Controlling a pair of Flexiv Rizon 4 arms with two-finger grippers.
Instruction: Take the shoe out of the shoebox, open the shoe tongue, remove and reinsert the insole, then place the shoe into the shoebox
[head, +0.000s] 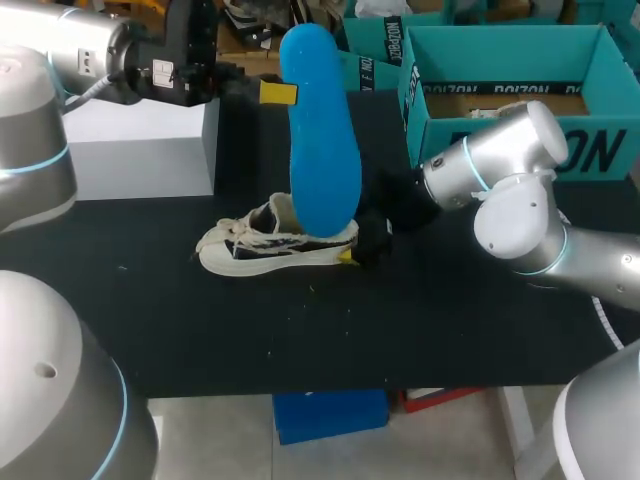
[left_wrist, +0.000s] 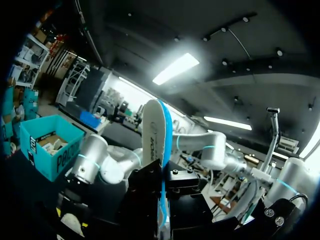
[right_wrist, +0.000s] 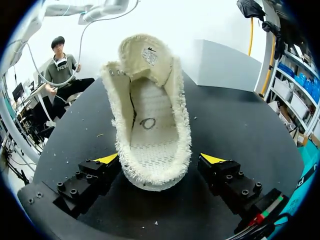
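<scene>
A cream low shoe (head: 270, 245) lies on its sole in the middle of the black table (head: 300, 330), heel toward my right arm. My left gripper (head: 278, 93) hangs high above the shoe, shut on the upper end of a blue insole (head: 320, 130) whose lower end hangs in the air well above the shoe. In the left wrist view the insole (left_wrist: 156, 145) stands edge-on between that gripper's (left_wrist: 162, 180) black fingers. My right gripper (right_wrist: 160, 160) is open at table level with the shoe's (right_wrist: 150, 115) heel between its yellow tips. The inside of the shoe is bare, with no insole.
The open teal shoebox (head: 520, 100) stands at the back right, behind my right arm. A second teal box (head: 375, 50) lies beyond it. A pale grey block (head: 140, 150) occupies the back left of the table. Bare black mat stretches in front of the shoe.
</scene>
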